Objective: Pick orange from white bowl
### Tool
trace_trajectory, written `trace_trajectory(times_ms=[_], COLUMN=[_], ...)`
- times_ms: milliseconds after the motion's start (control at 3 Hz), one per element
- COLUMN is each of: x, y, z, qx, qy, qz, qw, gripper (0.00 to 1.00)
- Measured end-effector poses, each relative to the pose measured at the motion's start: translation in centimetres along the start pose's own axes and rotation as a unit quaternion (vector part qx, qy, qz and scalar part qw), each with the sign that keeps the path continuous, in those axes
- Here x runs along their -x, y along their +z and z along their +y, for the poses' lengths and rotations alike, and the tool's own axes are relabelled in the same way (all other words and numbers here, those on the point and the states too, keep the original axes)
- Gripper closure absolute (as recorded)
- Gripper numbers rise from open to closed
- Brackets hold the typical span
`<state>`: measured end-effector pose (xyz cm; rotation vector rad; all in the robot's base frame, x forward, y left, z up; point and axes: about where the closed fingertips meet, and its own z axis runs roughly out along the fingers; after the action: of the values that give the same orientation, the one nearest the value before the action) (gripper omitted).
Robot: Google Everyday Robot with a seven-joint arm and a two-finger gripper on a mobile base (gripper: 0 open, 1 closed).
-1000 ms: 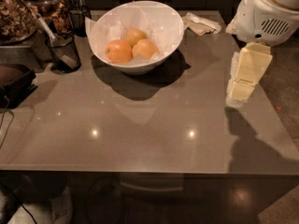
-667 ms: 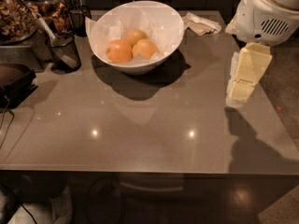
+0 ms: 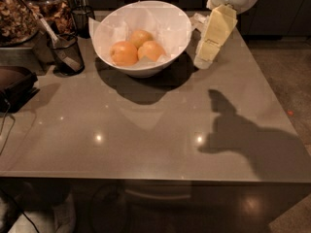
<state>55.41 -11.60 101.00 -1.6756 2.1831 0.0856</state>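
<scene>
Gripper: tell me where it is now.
In the camera view the gripper hangs at upper right, just right of the white bowl, over the table.

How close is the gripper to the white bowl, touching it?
Apart. The camera view shows the gripper beside the white bowl, with shadowed table between them.

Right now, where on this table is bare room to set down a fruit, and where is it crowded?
Bare: the whole front half of the table, from the white bowl to the near edge, and the strip right of the claw, which hangs beside the bowl's right side. Crowded: the back left, around the black mesh cup.
</scene>
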Motion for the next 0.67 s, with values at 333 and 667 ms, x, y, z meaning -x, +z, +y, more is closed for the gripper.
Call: trace_trajectory(times_ms=[333,667], x=[0.6,2.5], y=[0.0,0.6], z=[-0.4,-1.6], qx=[-0.009,-0.022], qy=[-0.002,-0.005], qz=[-0.008,-0.025], qw=[0.9999,0.9994], gripper=[0.00,0.00])
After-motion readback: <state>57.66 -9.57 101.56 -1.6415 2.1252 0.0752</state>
